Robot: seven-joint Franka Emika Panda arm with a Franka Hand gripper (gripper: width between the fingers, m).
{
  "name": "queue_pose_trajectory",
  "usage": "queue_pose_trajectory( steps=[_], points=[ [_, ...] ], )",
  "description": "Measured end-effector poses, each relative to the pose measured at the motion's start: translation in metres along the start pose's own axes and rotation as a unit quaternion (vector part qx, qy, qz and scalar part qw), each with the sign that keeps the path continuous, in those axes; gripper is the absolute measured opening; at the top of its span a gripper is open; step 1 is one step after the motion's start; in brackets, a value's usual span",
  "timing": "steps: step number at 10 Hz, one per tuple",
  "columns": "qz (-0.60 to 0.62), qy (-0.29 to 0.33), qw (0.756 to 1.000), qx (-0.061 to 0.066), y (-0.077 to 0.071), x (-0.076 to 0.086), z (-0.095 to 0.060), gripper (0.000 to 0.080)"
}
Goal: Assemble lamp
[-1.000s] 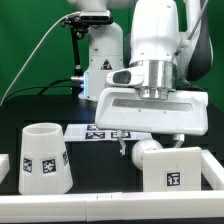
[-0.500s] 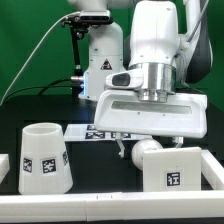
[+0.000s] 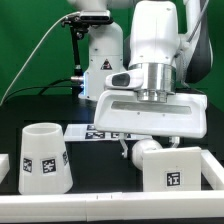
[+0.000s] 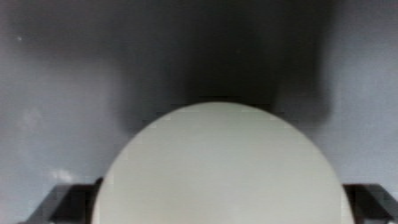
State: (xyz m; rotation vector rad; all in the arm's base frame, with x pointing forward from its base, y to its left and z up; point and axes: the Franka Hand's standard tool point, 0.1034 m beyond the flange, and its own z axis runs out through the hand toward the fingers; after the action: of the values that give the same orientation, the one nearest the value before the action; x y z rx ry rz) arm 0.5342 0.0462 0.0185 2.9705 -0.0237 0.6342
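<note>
The white round bulb [image 4: 217, 165] fills the wrist view, wedged between my two dark fingers [image 4: 71, 200]. My gripper [image 4: 217, 208] is shut on the bulb. In the exterior view my gripper [image 3: 133, 146] hangs low under the wide white hand, and the bulb [image 3: 148, 150] shows as a rounded white shape against the angular tagged base [image 3: 176, 167] at the exterior view's right. Whether the bulb touches the base I cannot tell. The tapered cup-like shade [image 3: 44, 158] stands mouth up at the exterior view's left, apart from my gripper.
The marker board [image 3: 98, 131] lies flat behind the shade. The white robot pedestal [image 3: 103, 55] stands at the back. White rails border the black table at the left [image 3: 4, 164] and right [image 3: 215, 165].
</note>
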Motion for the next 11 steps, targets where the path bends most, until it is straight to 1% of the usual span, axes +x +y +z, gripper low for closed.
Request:
queue_pose_trajectory(
  steps=[3, 4, 5, 6, 7, 8, 9, 10, 11],
  points=[
    [0.002, -0.002, 1.0, 0.0, 0.0, 0.0, 0.0, 0.0574],
    [0.014, -0.015, 1.0, 0.003, -0.003, -0.002, -0.004, 0.0576],
    [0.024, -0.031, 0.999, 0.012, -0.009, 0.002, -0.017, 0.0576],
    [0.03, -0.052, 0.998, 0.024, -0.012, 0.004, -0.032, 0.0576],
    [0.048, -0.088, 0.994, 0.041, -0.016, 0.005, -0.055, 0.0576],
    [0.073, -0.104, 0.991, 0.05, -0.014, 0.005, -0.074, 0.0577],
    [0.1, -0.157, 0.981, 0.058, -0.016, -0.008, -0.085, 0.0577],
    [0.099, -0.222, 0.968, 0.063, -0.013, -0.013, -0.098, 0.0577],
    [0.096, -0.262, 0.958, 0.062, -0.003, -0.002, -0.108, 0.0577]
  ],
)
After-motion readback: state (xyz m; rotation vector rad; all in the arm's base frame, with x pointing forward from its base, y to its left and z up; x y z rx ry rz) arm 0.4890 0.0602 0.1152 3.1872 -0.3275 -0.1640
